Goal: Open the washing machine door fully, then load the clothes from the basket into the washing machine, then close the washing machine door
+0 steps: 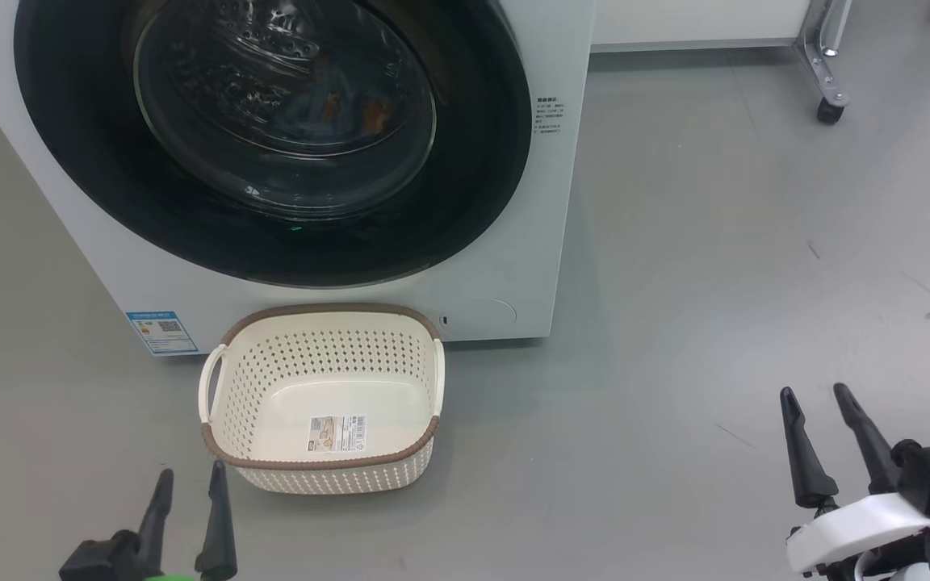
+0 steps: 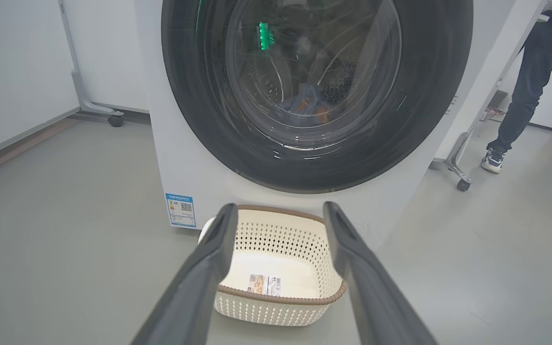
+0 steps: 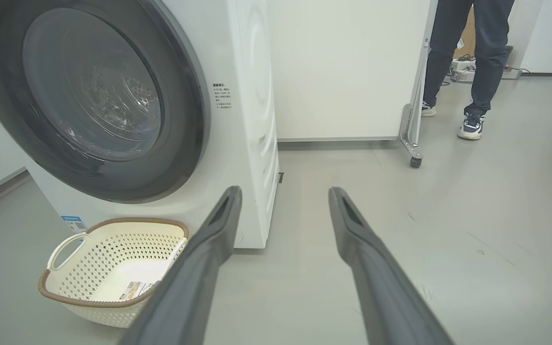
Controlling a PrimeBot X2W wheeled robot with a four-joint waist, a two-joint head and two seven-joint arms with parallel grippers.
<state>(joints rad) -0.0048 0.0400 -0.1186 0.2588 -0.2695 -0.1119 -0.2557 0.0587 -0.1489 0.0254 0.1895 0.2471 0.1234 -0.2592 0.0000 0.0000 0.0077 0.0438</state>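
**Washing machine door [image 1: 283, 105] seen shut, clothes [image 2: 304, 103] behind the glass**

So, the big glossy black door is found pressed flat against the front of the washing machine [image 1: 505, 274], with no gap to be made out around its ring. Through the bulging glass, a bundle of bluish fabric with orange-brown spots can be spotted low in the drum, so the clothes are placed inside the machine, behind the door. The print can't really be made out through the reflections.

The basket [image 1: 328, 308] is parked on the grey floor [image 1: 715, 282] right at the foot of the machine, below the door. Whether its far rim is touching the white front panel can't be told. A label sticker [image 1: 338, 433] is seen on its bottom. A blue sticker [image 1: 162, 332] is stuck on the machine's lower corner, just beside the basket's handle.

Both tools are held with fingers spread and nothing pinched between them. The left gripper [image 1: 190, 470] is hung on the side of the basket away from the machine, fingers aimed at the door. The right gripper [image 1: 814, 391] is kept well off from the machine, out past its front corner on the robot's right, over the floor.

A person's legs [image 3: 489, 57] in dark trousers and sneakers are caught beyond the machine, near a wheeled white panel [image 3: 343, 72].
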